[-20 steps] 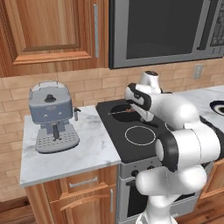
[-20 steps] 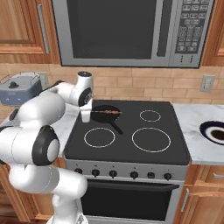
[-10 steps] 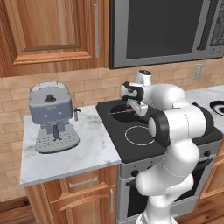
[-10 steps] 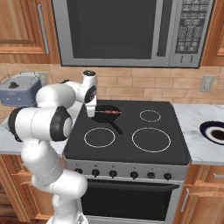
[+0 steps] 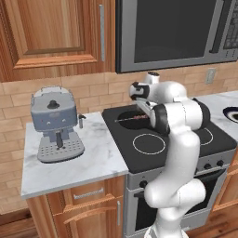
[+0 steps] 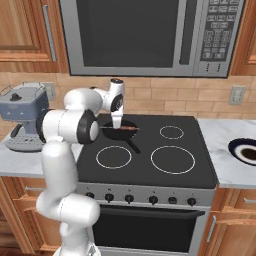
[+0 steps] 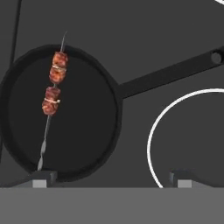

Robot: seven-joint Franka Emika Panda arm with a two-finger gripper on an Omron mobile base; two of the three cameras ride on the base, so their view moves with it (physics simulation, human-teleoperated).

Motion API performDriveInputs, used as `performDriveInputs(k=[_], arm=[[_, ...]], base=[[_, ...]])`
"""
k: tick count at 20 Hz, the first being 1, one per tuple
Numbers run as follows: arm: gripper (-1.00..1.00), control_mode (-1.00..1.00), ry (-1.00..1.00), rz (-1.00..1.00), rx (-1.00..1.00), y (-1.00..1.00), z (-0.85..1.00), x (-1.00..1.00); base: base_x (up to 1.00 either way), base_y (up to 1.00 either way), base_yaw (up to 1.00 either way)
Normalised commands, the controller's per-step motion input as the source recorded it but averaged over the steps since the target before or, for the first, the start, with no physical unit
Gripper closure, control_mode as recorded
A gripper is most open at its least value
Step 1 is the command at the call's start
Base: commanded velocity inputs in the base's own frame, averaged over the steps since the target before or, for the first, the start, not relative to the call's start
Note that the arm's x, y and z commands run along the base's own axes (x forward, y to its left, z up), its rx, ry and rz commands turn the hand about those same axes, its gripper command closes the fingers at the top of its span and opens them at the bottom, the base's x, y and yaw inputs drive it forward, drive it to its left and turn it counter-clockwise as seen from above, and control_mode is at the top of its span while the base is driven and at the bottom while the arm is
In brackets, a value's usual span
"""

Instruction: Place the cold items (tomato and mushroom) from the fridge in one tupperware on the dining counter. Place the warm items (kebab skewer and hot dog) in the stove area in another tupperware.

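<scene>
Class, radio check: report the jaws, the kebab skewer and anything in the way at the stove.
Gripper above the pan, jaws open, empty. Kebab skewer lying in the pan, off to one side of the jaws. Nothing in the way.

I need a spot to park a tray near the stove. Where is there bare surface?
Bare: the white marble worktop between the grey-blue coffee machine and black stovetop, and three ringed front and right burners. Crowded: the back-left burner, where a black frying pan holds the kebab skewer under the open gripper.

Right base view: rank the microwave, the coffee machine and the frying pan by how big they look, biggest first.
1. microwave, clearly largest.
2. coffee machine.
3. frying pan, partly behind the arm, so its rank below the coffee machine is unsure.
</scene>
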Motion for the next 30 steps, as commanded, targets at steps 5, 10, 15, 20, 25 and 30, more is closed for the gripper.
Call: performDriveInputs(k=[5, 10, 15, 20, 25, 30], arm=[[-1.00, -1.00, 0.03, 0.00, 0.00, -0.06, -0.34, 0.58], [-1.00, -1.00, 0.04, 0.00, -0.03, 0.00, -0.45, 0.61], [-1.00, -1.00, 0.02, -0.02, -0.05, 0.00, -0.30, 0.36], [-1.00, -1.00, 0.03, -0.03, -0.04, 0.00, -0.15, 0.22], [-1.00, -1.00, 0.00, -0.03, -0.02, 0.00, -0.25, 0.10], [-1.00, -1.00, 0.00, -0.02, 0.00, 0.00, -0.33, 0.05]], base=[[0.00, 0.00, 0.00], [0.00, 0.00, 0.00], [0.00, 0.00, 0.00], [0.00, 0.00, 0.00], [0.00, 0.00, 0.00], [0.00, 0.00, 0.00]])
